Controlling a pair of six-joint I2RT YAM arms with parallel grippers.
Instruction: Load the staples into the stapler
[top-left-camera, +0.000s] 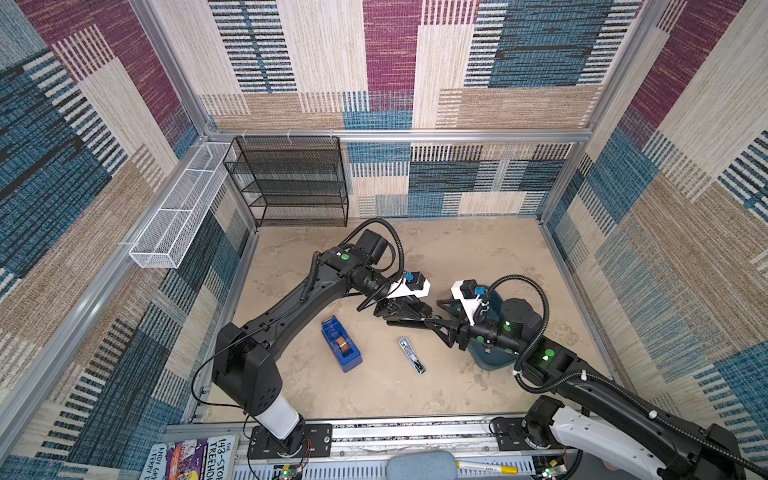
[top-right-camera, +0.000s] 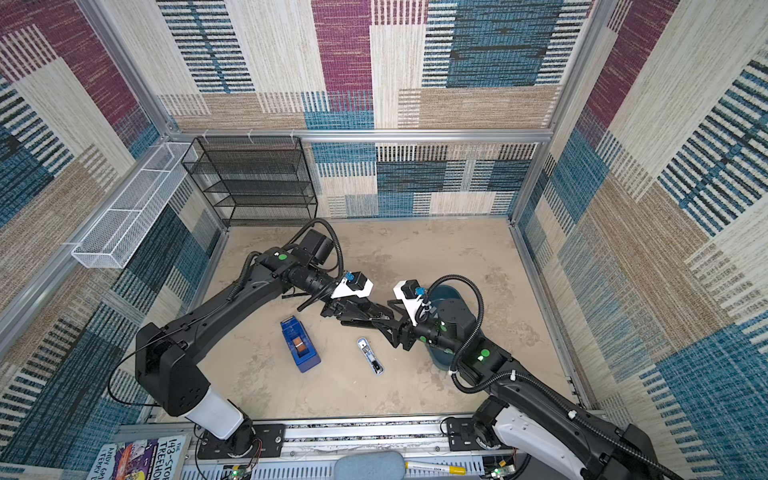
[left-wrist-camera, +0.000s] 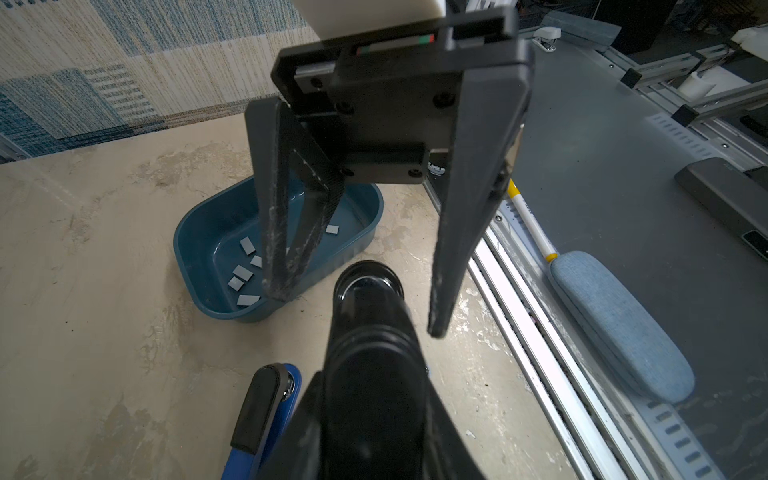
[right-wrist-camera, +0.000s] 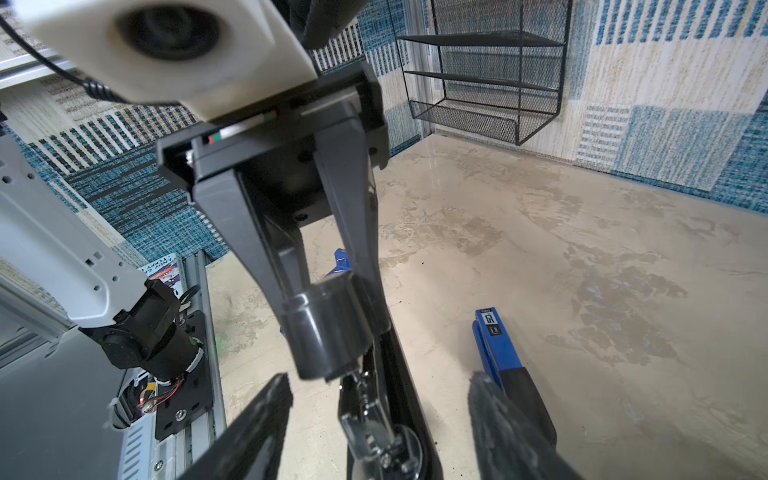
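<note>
While staples (left-wrist-camera: 243, 272) are lying unloaded in the tray (left-wrist-camera: 357, 245), centre-right, left gripper (right-wrist-camera: 330, 307) is clamping the stapler (left-wrist-camera: 374, 365); right gripper (left-wrist-camera: 357, 309) is gaping wide.

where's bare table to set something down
Bare: back, from black wire-mesh rack to right wall; front, between blue plastic tape dispenser and metal rail. Crowded: middle, around left gripper, right gripper and blue oval tub.
</note>
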